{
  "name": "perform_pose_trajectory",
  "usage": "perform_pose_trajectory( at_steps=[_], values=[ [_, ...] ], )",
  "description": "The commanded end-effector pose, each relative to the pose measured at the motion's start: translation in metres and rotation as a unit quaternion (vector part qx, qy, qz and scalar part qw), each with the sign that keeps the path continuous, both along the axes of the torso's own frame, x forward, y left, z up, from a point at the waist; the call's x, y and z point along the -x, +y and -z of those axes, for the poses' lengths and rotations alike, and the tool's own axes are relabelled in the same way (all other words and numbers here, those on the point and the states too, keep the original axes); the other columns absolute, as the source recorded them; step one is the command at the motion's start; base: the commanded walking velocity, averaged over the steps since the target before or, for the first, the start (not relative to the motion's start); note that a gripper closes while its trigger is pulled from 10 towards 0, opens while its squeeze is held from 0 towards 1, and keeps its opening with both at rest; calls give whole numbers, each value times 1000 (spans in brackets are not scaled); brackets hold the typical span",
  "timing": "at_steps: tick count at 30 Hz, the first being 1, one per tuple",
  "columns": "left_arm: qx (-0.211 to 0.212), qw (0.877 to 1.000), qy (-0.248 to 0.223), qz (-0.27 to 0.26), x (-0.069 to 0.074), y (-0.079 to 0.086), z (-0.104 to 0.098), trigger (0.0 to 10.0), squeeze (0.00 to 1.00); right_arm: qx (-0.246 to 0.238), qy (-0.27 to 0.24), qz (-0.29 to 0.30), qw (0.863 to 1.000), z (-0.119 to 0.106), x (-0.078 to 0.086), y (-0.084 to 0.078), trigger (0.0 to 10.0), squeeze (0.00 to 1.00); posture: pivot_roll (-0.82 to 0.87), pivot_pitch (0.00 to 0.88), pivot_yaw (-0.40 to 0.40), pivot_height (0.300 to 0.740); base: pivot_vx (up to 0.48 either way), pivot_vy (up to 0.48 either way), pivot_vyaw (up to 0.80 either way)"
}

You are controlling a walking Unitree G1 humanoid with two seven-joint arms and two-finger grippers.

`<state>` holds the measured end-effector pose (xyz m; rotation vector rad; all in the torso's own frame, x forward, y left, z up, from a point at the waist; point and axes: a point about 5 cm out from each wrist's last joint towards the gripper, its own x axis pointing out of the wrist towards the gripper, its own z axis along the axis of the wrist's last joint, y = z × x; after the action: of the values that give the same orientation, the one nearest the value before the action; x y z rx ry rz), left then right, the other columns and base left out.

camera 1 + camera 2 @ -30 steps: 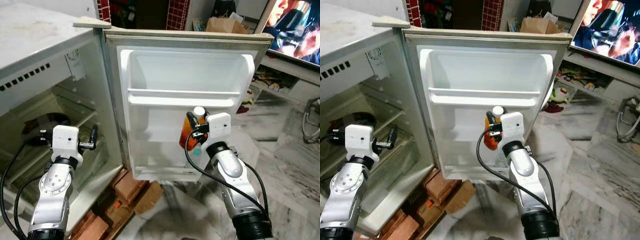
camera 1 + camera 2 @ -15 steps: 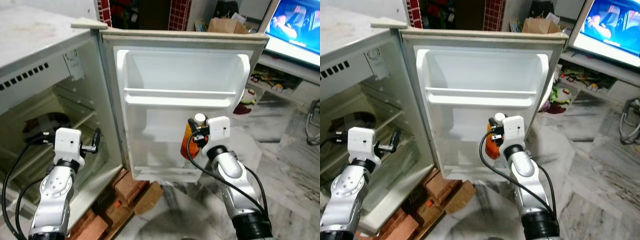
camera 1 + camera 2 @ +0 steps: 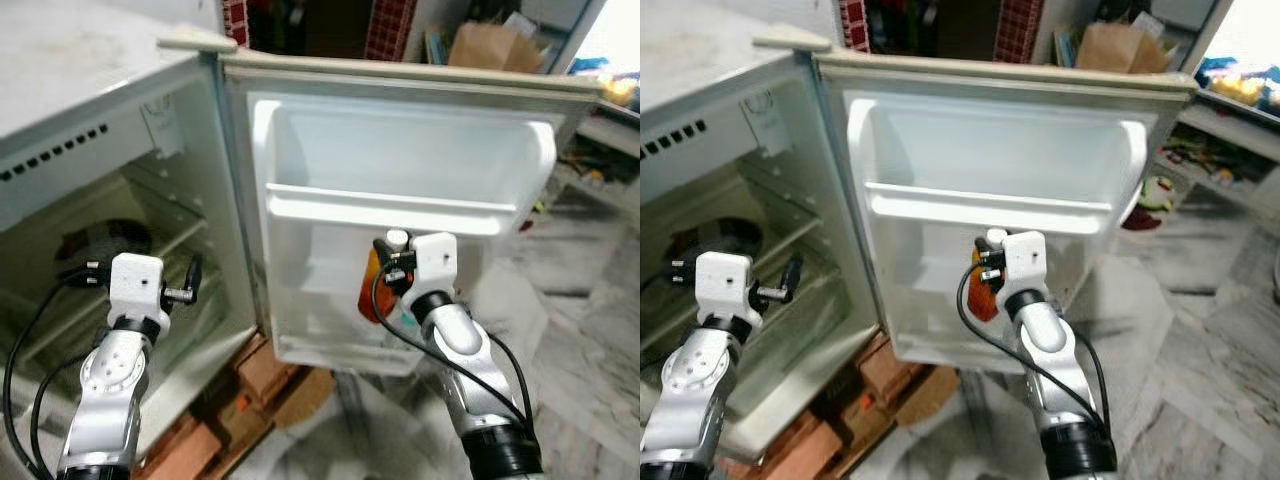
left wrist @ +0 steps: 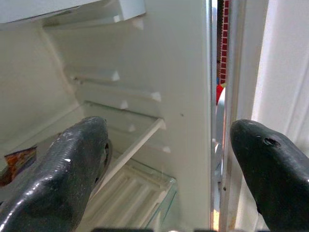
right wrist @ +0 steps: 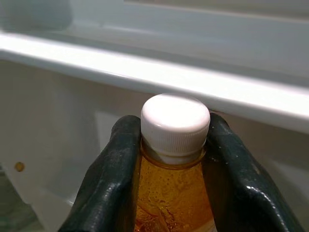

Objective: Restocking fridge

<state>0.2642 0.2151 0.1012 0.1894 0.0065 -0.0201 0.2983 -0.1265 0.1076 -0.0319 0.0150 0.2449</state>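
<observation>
Fridges: one (image 3: 120,130), door (image 3: 400,200) open
Orange bottles: one (image 3: 378,290), white-capped
Pincers: two, left (image 3: 190,280) and right (image 3: 385,265)
Door shelves: two
Bricks (image 3: 265,370): several, under the fridge

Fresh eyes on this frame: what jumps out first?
The orange bottle with its white cap, clamped at the neck by the right gripper in front of the open fridge door, just below its upper shelf rail. Next, the left gripper, open, at the mouth of the fridge compartment.
</observation>
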Motion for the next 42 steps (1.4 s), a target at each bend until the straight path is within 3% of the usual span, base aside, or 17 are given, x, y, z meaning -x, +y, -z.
perform_pose_trajectory(
  at_steps=[1, 10, 17, 23, 28, 42],
  values=[
    [2, 1000, 0, -1, 0, -1, -1, 10000, 0, 0, -3, 2, 1000, -3, -2, -3, 10000, 0, 83, 6, -38, 740, 0, 0, 0],
    [3, 1000, -1, -5, 3, -1, -2, 10000, 0, -8, -5, 4, 1000, -6, -1, -3, 10000, 0, 83, 18, -38, 740, 0, 0, 0],
    [5, 1000, 2, -4, 4, -3, 1, 10000, 0, -19, -2, 3, 1000, -3, -2, 0, 10000, 0, 89, 11, -50, 696, 0, 0, 0],
    [-14, 998, -12, -62, -6, 6, -5, 10000, 0, -20, -8, -10, 1000, -7, -8, 8, 10000, 0, 96, 9, -56, 661, 0, 0, 0],
    [-14, 999, -12, -39, -4, 2, -6, 10000, 0, -24, -16, -7, 1000, -9, -12, 7, 10000, 0, 105, 16, -50, 631, 0, 0, 0],
    [-12, 999, -26, -23, -8, 2, -12, 10000, 0, -20, -43, 14, 999, -14, -14, 0, 10000, 0, 99, 15, -47, 631, 0, 0, 0]
  ],
)
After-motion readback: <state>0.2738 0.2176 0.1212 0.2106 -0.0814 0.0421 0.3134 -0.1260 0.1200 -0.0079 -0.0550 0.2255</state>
